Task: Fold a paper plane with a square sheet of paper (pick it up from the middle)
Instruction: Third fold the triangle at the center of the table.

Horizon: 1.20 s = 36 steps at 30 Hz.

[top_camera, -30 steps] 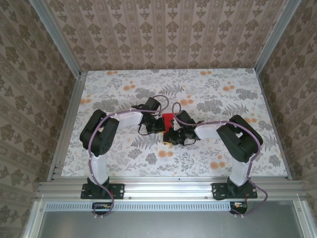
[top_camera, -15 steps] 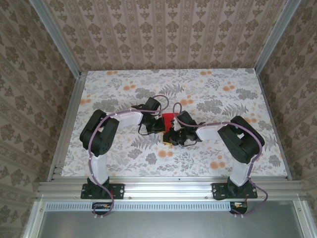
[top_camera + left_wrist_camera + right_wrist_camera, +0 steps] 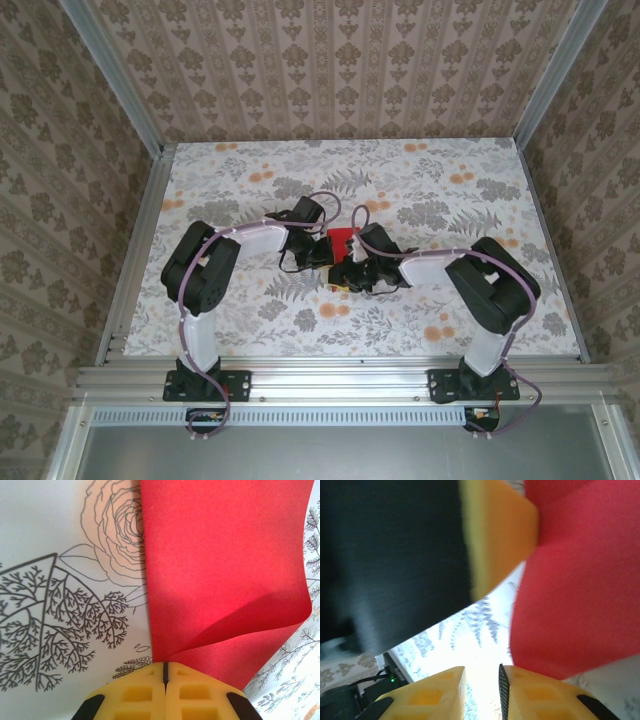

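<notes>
The square sheet of paper [image 3: 342,237] is bright red and sits mid-table between the two wrists. In the left wrist view the paper [image 3: 220,570] rises from the jaw tips, one layer curling over another. My left gripper [image 3: 165,666] is shut on its near edge, and it [image 3: 322,252] sits just left of the sheet from above. My right gripper [image 3: 482,672] is open with only bright table in the gap. The paper [image 3: 580,590] lies just past its right finger. From above, the right gripper [image 3: 346,274] is at the sheet's near side.
The left arm's yellow finger [image 3: 500,535] and black wrist body loom close above the right gripper. The floral tabletop [image 3: 450,180] is ringed by an aluminium frame [image 3: 330,378] and patterned walls. Both arms' purple cables loop over the wrists.
The right arm's elbow has drifted slightly to the right and its jaws have parted. The left arm and the red sheet have stayed put.
</notes>
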{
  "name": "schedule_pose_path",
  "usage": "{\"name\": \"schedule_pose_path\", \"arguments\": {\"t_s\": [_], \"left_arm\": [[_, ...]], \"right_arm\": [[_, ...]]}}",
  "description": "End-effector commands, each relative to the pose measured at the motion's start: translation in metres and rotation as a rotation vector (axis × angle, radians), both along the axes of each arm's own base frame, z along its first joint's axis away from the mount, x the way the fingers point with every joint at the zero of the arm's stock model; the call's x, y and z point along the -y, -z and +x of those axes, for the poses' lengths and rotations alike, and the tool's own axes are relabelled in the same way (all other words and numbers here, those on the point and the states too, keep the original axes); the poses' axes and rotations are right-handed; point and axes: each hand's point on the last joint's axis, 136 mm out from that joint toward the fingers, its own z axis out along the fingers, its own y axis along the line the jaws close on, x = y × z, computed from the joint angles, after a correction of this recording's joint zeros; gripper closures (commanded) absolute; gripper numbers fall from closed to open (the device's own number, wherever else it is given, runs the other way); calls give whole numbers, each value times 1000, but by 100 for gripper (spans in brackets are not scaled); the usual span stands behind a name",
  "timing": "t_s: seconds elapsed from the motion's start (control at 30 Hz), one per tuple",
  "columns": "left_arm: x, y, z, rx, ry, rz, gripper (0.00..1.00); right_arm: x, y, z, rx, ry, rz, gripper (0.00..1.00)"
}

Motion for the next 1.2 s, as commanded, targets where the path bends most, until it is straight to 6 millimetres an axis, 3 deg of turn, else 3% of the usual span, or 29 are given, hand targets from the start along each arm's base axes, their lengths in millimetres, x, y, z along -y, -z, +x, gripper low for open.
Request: {"name": "schedule_pose_path", "arguments": {"t_s": [0.0,0.3,0.63,1.17], "left_arm": [[-18,25,-8,-47,-20,104,94],[-17,25,-7,-44,-15,102,94],[-11,16,-3,-28,-3,76,94],[8,-15,16,55,18,-10,86]], "right_arm": [[3,-36,10,116,18,66,72],[30,-16,15,107,83,-19,75],[24,0,30,73,91,-53,81],[32,24,29,20,121,-115,82]]}}
